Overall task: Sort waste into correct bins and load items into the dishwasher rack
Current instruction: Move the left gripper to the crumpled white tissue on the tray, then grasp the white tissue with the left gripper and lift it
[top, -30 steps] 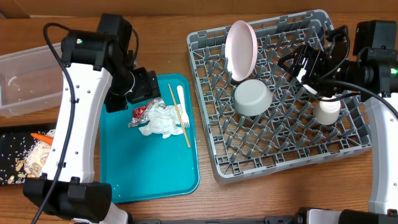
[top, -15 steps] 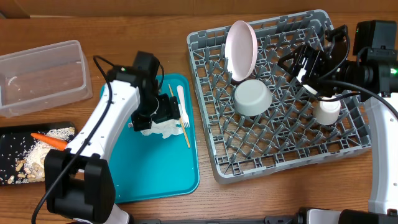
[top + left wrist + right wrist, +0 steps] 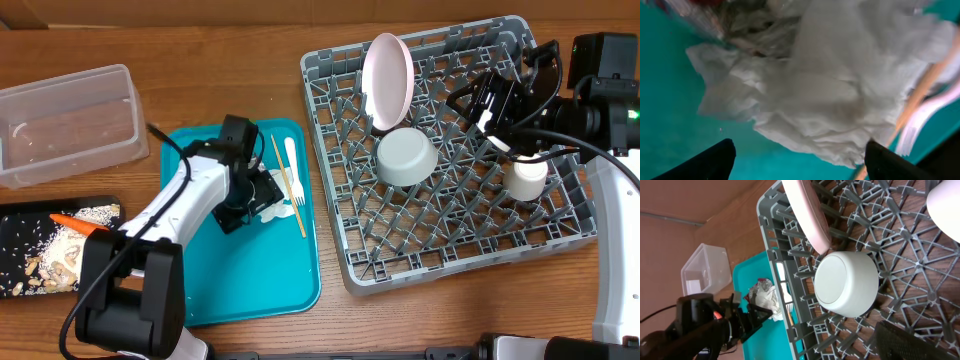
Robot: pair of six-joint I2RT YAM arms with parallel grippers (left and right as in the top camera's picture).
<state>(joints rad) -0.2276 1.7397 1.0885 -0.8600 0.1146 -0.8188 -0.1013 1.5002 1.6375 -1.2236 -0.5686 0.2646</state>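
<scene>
Since the earlier frame the left arm has swung in from the far-left corner of the teal tray [image 3: 250, 290] & dropped low over the napkin [image 3: 830, 100]; the right arm hasn't budged.

Far left: clear tub [image 3: 60, 83], only a few specks inside. Nearer: black tray [image 3: 15, 225] w/ food scraps [image 3: 45, 265] & carrot [image 3: 76, 223].

The napkin sits mid teal tray, w/ the foil wrapper [image 3: 697, 20] touching its far-left side. The left gripper [image 3: 801, 161] is spread wide, a tip either side of the napkin, pinching nothing yet.

The napkin is prob. v. light & soft and will squash & drape. Best taken at the thick central bunch, not a loose flap, so it doesn't drag the wrapper. It has no real long axis, just a lump.

Just right of it: wooden stick [image 3: 289, 187], long axis far-to-near, near end leaning right. The fork [image 3: 293, 172] lies beside it, approx. parallel, tines at the near end. Both are thin, stiff & light, and could snag.

Right: rack [image 3: 345, 270] w/ plate [image 3: 388, 80] on edge, grey bowl [image 3: 405, 157] seemingly upside down, and cup [image 3: 525, 178]. The right gripper [image 3: 495, 105] hangs over the rack's far right, jaws spread, apparently holding nothing.
</scene>
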